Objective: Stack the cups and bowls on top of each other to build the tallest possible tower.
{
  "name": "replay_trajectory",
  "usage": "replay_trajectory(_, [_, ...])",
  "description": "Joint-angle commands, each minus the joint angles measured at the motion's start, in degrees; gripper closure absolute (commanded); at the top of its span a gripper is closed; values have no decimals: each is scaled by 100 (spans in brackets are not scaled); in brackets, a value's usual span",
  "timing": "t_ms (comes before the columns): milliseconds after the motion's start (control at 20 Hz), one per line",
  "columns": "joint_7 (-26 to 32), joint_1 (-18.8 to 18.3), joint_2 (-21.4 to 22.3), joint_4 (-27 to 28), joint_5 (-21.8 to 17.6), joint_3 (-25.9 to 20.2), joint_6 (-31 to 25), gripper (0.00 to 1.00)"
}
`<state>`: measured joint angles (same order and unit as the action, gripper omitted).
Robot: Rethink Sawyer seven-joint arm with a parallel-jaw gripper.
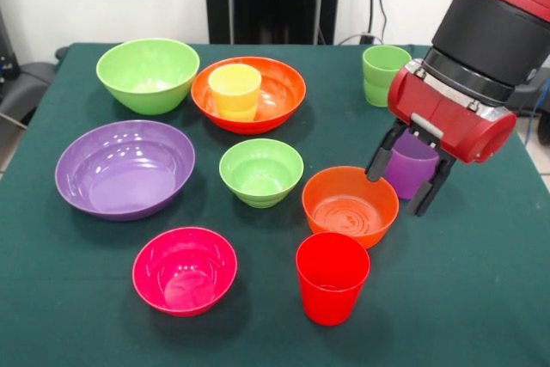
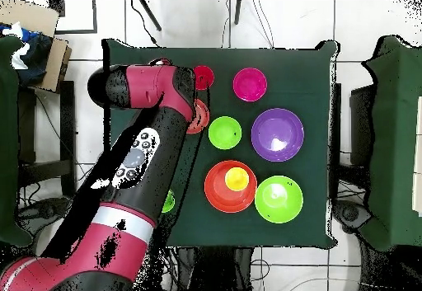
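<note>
You've got the gripper (image 1: pixel 411 180) straddling the purple cup (image 1: pixel 410 163), one finger (image 1: pixel 381 157) on each side; can't tell if they're actually pinching it or just around it. Cup stands upright on the green table (image 1: pixel 481 298), just beside the small orange bowl (image 1: pixel 350 204). Red cup (image 1: pixel 332 277) sits in front of that bowl. Light green cup (image 1: pixel 383 75) is behind the arm, near the table's back edge. Yellow cup (image 1: pixel 235 90) already sits inside the large orange bowl (image 1: pixel 279 92). Open cloth lies right of the gripper and along the front edge.
</note>
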<state>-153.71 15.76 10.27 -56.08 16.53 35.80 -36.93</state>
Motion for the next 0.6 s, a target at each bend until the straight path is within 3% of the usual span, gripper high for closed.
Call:
replay_trajectory(50, [-940, 135, -158, -171, 40, -339, 133, 0])
replay_trajectory(600, [-1010, 247, -409, -162, 47, -249, 363, 0])
